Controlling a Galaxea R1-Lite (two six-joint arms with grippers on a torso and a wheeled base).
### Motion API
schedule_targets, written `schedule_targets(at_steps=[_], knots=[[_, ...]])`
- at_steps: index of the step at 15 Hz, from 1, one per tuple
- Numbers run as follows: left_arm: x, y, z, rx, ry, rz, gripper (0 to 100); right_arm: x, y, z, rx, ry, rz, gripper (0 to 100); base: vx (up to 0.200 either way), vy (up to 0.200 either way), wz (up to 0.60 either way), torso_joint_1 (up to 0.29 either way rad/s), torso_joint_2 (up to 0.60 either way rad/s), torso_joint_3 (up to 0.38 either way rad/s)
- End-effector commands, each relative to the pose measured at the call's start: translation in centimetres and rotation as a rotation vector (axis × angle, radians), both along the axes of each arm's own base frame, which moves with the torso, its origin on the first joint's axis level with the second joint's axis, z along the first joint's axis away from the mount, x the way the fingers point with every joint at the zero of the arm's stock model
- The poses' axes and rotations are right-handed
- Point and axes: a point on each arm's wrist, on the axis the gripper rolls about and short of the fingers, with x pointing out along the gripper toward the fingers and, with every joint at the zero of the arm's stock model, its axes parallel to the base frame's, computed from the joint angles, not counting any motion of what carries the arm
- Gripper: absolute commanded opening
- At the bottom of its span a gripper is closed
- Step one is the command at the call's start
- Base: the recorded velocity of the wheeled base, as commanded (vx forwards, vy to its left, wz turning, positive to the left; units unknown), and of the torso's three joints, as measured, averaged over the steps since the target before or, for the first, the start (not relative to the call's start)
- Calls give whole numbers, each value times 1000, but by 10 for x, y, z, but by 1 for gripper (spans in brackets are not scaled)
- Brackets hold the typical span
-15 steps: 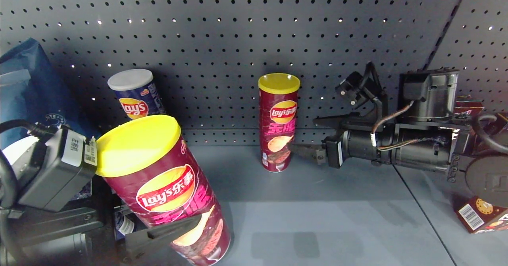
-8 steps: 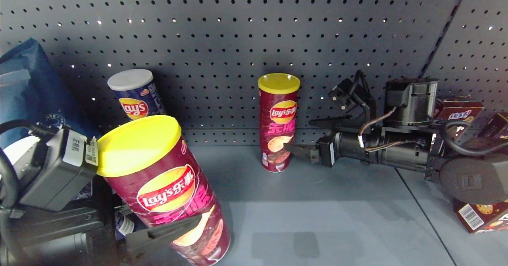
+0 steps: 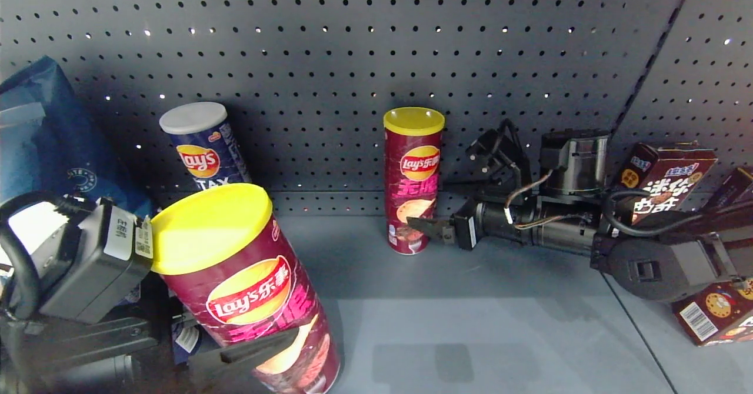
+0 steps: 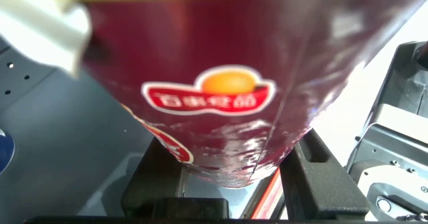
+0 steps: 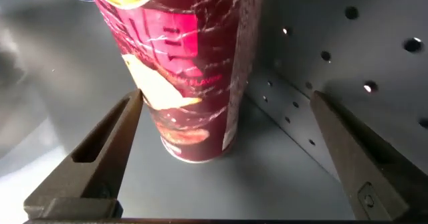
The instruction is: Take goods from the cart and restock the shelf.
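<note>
two maroon chip cans, one at each claw

our left claw [image 4: 234, 180] is clamped on the held chip can [image 3: 247, 276], a maroon tube with a yellow lid. its dark fingers [image 4: 314, 174] press the lower body from both sides. the can is tilted rather than upright, over the front of the grey shelf [image 3: 470, 323]. we cannot tell whether its base rests on the shelf.

our right claw [image 5: 227, 97] is spread wide and lies level, low over the shelf. the standing chip can [image 3: 413, 176], also maroon with a yellow lid, is upright right at this claw's fingertips, in line with the gap between them. the pegboard [image 3: 353, 59] is close behind it. we cannot tell whether either tip touches the can.

past the left claw, toward the pegboard, a blue can [image 3: 203, 147] with a white lid stands just behind the held chip can. a blue bag [image 3: 41, 123] sits on the left claw's outer side. back along the right claw's arm, by the wrist, a brown box [image 3: 665, 179] leans at the pegboard. a second box [image 3: 712, 314] lies nearer the shelf's front.
</note>
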Motion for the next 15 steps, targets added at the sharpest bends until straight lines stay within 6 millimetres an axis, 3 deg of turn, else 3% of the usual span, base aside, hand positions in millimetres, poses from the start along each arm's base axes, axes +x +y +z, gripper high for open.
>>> schedule_targets(at_steps=[1,14,15], knots=[[0,0,-1,1,2,0,0,10,7,-4,-1,1,2,100,0,0,0,0,0,0],[3,2,6,-13,-20,18,0,18,27,-21,29,3,28,100,0,0,0,0,0,0],[3,2,6,-13,-20,18,0,21,28,-24,35,-9,27,0,0,0,0,0,0,0]])
